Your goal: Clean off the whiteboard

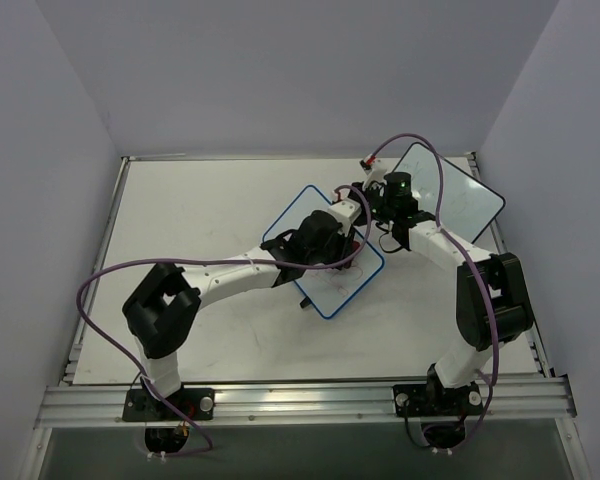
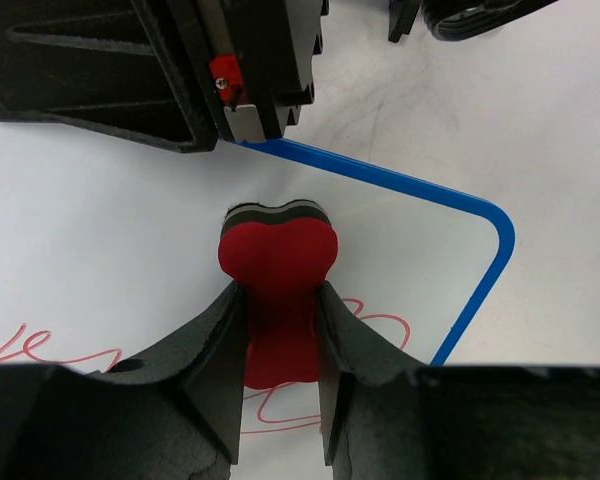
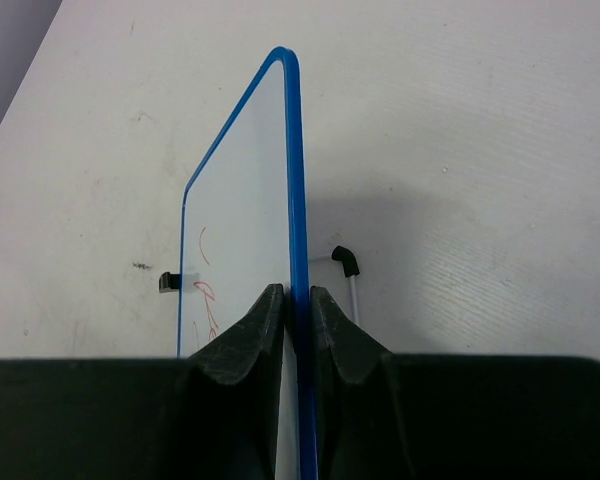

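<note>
mid-erase: pinches eraser (image 2: 278,255) in left fingers (image 2: 215,370) against whiteboard (image 2: 130,260), clamps its rim in right fingers (image 3: 245,340); next calls for dragging across the red marks (image 2: 380,325).

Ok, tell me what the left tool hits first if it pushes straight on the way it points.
The left tool carries the eraser out front, so that would press into the whiteboard face first; it may touch already, depth unclear.
</note>
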`<action>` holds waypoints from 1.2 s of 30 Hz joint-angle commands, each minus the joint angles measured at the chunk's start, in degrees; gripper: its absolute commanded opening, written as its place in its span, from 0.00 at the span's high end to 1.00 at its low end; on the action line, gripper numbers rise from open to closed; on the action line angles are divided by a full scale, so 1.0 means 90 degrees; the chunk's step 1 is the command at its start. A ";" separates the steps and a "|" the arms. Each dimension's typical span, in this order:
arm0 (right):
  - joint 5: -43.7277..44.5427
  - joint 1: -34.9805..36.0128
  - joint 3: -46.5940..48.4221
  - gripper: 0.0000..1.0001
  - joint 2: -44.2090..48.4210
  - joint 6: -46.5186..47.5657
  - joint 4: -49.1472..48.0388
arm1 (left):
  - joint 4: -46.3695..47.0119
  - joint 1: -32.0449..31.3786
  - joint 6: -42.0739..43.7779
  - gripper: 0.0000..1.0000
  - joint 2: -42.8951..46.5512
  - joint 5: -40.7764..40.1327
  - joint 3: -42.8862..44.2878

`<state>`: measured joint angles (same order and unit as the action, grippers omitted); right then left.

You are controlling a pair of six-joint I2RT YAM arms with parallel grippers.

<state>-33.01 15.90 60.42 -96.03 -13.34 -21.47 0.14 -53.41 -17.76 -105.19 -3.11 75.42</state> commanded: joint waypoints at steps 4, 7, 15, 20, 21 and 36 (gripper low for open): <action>-0.0248 0.0235 0.0103 1.00 0.0055 0.0076 0.0130 | -0.0328 0.0270 -0.0048 0.98 -0.0149 0.0229 -0.0557; -0.0248 0.0245 0.0093 1.00 0.0074 0.0076 0.0130 | -0.0280 0.0387 -0.0077 0.98 -0.0071 0.0268 -0.0674; -0.0248 0.0255 0.0073 1.00 0.0094 0.0067 0.0130 | -0.0182 0.0270 -0.0009 0.98 0.0017 0.0278 -0.0821; -0.0248 0.0245 0.0083 1.00 0.0094 0.0076 0.0130 | -0.0162 -0.0051 0.0088 0.98 0.0066 0.0278 -0.0792; -0.0248 0.0245 0.0083 1.00 0.0103 0.0076 0.0121 | -0.0153 -0.0110 0.0098 0.98 0.0076 0.0258 -0.0792; -0.0257 0.0255 0.0064 1.00 0.0094 0.0076 0.0111 | -0.0133 -0.0609 0.0098 0.98 0.0125 0.0219 -0.0967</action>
<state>-32.86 16.19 60.42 -96.03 -13.19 -21.67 3.90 -57.14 -16.86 -102.96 -3.55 69.80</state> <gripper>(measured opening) 0.096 0.365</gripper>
